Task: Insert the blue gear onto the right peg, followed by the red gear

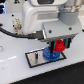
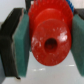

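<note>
We see the gripper (image 1: 59, 46) with its jaws clamped on the red gear (image 1: 59, 45), the teal pads (image 2: 22, 46) pressing its two sides (the wrist view shows this best). In the exterior view the blue gear (image 1: 49, 53) lies on the grey plate (image 1: 36, 58), at about seven o'clock from the red gear.

The small, thick red gear (image 2: 48, 36) looks like moulded plastic, smooth with a soft sheen on its face, and the wide, flat blue toothed gear (image 1: 48, 54) has the same plastic look. The teal pads on the fingers (image 2: 21, 44) appear matt and rubbery. The white counter (image 1: 15, 70) is smooth and glossy, the grey black-rimmed plate (image 1: 36, 59) duller.
</note>
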Controlling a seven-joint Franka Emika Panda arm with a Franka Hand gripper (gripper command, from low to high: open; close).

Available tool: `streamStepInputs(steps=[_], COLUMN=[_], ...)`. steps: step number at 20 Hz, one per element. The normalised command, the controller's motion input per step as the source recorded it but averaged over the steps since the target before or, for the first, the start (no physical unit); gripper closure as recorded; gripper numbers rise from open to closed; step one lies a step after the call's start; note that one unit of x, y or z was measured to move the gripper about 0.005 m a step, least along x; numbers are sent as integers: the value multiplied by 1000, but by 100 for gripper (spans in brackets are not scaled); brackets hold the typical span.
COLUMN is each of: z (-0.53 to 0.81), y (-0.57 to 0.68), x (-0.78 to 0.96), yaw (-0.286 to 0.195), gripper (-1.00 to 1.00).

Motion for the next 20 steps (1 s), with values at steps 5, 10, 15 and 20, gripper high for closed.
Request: streamStepInputs(steps=[5, 10, 15, 20], z=[-68, 48, 168, 227], y=[-145, -7, -5, 4], x=[19, 48, 26, 11], yaw=[0, 0, 0, 0], gripper=[100, 100, 100, 100])
